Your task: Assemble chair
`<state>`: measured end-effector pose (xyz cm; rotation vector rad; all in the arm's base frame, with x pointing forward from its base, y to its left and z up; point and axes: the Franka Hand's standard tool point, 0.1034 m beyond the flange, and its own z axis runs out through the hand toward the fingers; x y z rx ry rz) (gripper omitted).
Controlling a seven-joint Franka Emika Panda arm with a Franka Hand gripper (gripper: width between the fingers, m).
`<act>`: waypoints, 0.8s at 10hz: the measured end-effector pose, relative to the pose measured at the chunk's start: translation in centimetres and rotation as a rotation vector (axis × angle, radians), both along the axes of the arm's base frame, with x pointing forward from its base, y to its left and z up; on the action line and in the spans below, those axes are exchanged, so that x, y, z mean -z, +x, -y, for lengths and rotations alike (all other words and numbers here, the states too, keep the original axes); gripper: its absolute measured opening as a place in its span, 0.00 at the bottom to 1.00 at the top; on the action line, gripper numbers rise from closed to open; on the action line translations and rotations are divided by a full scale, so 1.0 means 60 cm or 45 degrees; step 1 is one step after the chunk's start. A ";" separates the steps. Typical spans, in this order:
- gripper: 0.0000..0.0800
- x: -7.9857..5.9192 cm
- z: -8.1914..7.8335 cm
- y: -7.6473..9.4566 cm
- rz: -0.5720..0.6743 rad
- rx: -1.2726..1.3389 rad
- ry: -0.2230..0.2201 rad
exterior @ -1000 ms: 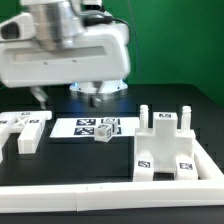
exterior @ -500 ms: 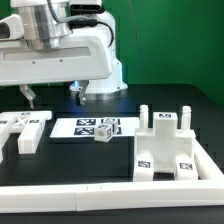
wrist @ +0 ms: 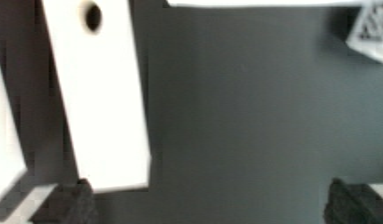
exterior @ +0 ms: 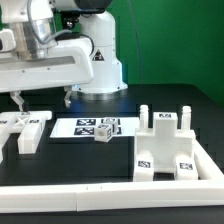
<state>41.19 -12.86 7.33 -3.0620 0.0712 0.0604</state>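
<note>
Black bench before a green backdrop, with the Panda arm swung toward the exterior view's left over the past second, carrying its fingers away from the marker board and out over a cluster of tagged chair parts lying just beneath them; the fingers stand wide apart and hold nothing, and the wrist view shows a long white bar with a hole near one end lying below them, close beside one finger and not yet between the two. Nothing on the bench has shifted: a small tagged block rests at the marker board's edge, some way from the fingers toward the exterior view's right, and the large chair piece with its two upright posts sits well beyond that, just behind the border rail. The move reads as the approach to a pick-up, with the chair apparently partly assembled, two legs already on the seat, and a descent and closing yet to come
</note>
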 end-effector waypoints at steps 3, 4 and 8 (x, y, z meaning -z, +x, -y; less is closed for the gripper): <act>0.81 0.001 -0.001 0.007 0.004 -0.009 -0.007; 0.81 0.013 0.013 0.002 0.024 -0.045 -0.041; 0.81 0.048 0.059 -0.036 -0.012 -0.097 -0.064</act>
